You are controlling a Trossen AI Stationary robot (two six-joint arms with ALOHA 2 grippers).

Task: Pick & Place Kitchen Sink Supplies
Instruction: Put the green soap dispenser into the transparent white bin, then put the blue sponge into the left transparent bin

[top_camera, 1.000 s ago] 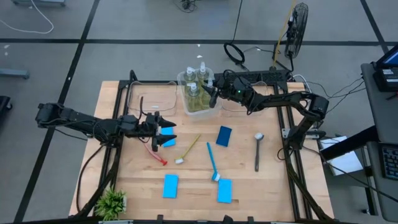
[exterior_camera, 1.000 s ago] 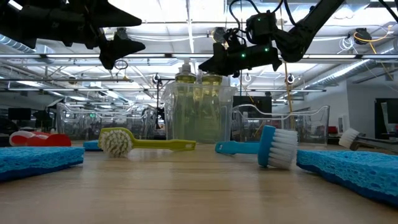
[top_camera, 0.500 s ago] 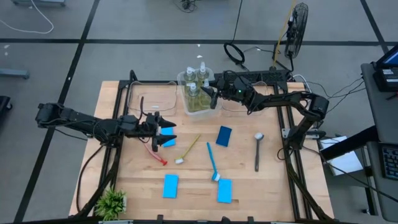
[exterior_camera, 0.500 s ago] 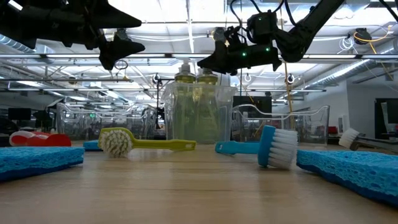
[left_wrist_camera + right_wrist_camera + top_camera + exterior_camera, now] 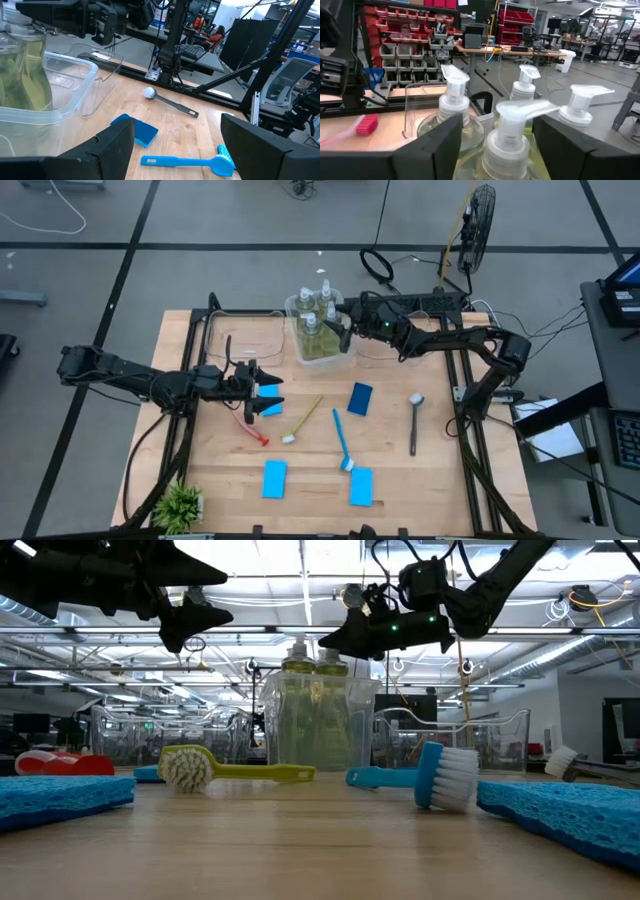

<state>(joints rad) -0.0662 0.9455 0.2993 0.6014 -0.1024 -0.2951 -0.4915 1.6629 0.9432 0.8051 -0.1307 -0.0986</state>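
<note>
Several clear pump bottles (image 5: 312, 326) of yellow-green liquid stand upright in a clear bin (image 5: 318, 355) at the table's far middle. My right gripper (image 5: 341, 332) hovers level at the bin's right side. It is open, and its fingers stand on either side of the nearest bottle's white pump (image 5: 514, 125) without touching it. My left gripper (image 5: 271, 391) hangs open above a blue sponge (image 5: 268, 406) left of centre. Three more blue sponges (image 5: 361, 397) (image 5: 274, 478) (image 5: 361, 486) and red (image 5: 252, 428), yellow-green (image 5: 303, 420), blue (image 5: 342, 442) and dark grey (image 5: 414, 423) brushes lie flat on the wood.
An empty clear bin (image 5: 245, 338) sits left of the bottle bin, and another clear bin (image 5: 470, 740) sits to its right. A small green potted plant (image 5: 180, 505) stands at the near left corner. Black frame rails (image 5: 468, 440) run along the table's sides.
In the low view, the top of the pump bottle below my right gripper has shifted a little toward the bottle beside it and now stands still in the bin.
</note>
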